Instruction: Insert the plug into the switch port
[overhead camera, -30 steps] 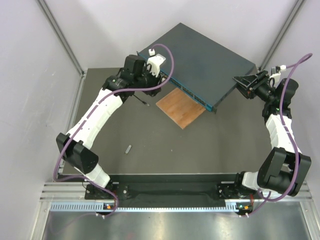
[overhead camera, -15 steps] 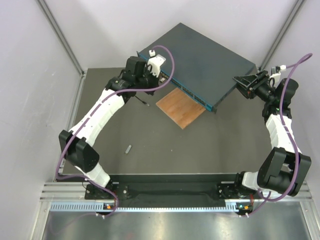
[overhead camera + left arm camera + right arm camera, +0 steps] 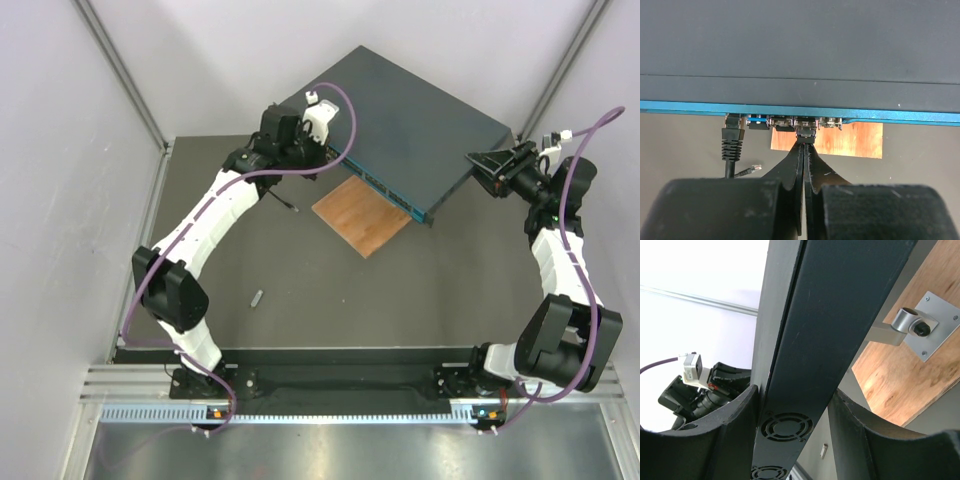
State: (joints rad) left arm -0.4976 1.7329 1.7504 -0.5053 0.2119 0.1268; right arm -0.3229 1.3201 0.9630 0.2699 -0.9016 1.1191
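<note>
The switch (image 3: 400, 115) is a flat dark blue-grey box with a teal front face (image 3: 685, 105) at the back of the table. My left gripper (image 3: 308, 148) is at the left part of that face. In the left wrist view it (image 3: 805, 144) is shut, its tips against a small dark piece (image 3: 806, 133) in a socket. A black plug (image 3: 733, 133) sits in the leftmost socket. A loose clear plug (image 3: 756, 167) lies on the table. My right gripper (image 3: 486, 162) clamps the switch's right end (image 3: 790, 425), one finger on each flat side.
A thin brown wooden board (image 3: 362, 215) lies just in front of the switch, and a silver bracket (image 3: 920, 327) stands over it. A small grey piece (image 3: 257, 298) lies on the dark table. White walls and metal rails close in at both back corners.
My left arm has reached farther back and right, bringing its gripper closer in to the switch's front face. The right arm and the switch have not moved.
</note>
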